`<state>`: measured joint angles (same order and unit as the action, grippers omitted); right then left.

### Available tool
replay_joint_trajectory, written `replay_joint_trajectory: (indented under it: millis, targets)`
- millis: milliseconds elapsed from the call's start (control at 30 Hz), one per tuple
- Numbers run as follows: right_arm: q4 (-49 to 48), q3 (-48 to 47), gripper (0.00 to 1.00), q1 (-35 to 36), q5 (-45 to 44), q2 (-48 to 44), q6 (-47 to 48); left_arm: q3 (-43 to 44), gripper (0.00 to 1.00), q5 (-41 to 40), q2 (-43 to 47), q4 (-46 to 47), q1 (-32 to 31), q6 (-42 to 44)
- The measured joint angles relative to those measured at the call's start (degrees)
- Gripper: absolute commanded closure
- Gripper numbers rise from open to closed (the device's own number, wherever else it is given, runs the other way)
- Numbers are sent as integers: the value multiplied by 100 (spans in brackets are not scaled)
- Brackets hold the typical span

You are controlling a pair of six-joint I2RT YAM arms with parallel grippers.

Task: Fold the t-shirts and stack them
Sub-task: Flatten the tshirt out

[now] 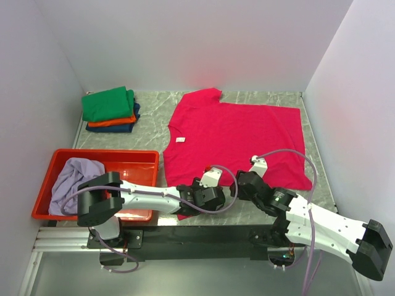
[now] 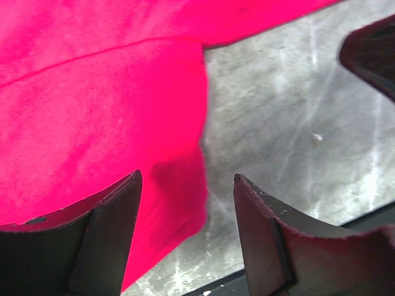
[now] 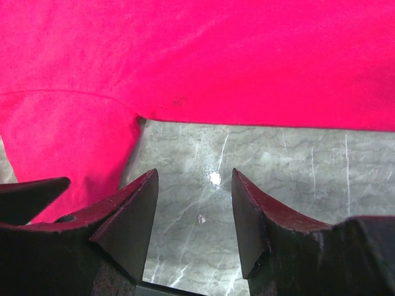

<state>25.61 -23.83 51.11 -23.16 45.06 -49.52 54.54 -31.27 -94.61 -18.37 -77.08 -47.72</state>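
Crimson-pink soft cloth t-shirt (image 1: 237, 139) lies spread flat on the grey marble table (image 1: 154, 114), just to the right of the rigid red plastic tray (image 1: 105, 153). Its long axis runs sideways across the table: the collar end points toward the tray and the hem lies on the side away from it. One sleeve reaches toward the back wall, the other toward the arm bases.

The left arm's fingers (image 2: 108, 237) stand apart, low over the near sleeve (image 2: 179, 197), with its edge in the gap between them and nothing gripped yet. The right arm's fingers (image 3: 129, 228) are also parted and hold nothing. They hang over bare table just beside the shirt's near side edge, farther from the tray than the left pair.

I judge the step to be straightening the near sleeve with a brief grip of the left fingers. To do it well, the right pair can stay still while the left pair grips the sleeve. The left pair should then pull it straight and soon let go.

A folded stack of green, orange and dark blue shirts (image 1: 110, 105) sits beyond the tray, and a crumpled pale lavender shirt (image 1: 74, 176) lies inside it.
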Motion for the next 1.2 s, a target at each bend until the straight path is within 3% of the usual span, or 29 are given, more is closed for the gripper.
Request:
replay_joint_trajectory:
  millis: [433, 533, 600, 633, 833, 1067, 1200]
  targets:
    - [4, 0, 42, -15, 28, -52, 15, -42, 52, 468, -267, 422, 0, 227]
    - [15, 0, 42, -17, 28, -111, 15, -35, 61, 444, -396, 411, 2, 282]
    - [17, 0, 42, -17, 28, -149, 17, -20, 83, 444, -404, 415, 7, 275]
    - [17, 0, 42, -17, 28, -162, 20, -20, 99, 437, -413, 404, 13, 306]
    - [20, 0, 42, -17, 28, -170, 35, -184, 99, 656, -295, 675, 195, 293]
    - [17, 0, 42, -17, 35, -142, 76, -1534, 99, 2238, 938, 1766, 1349, 188]
    - [7, 0, 43, -17, 87, 142, 120, -1858, 99, 3206, 1106, 2393, 1705, 101]
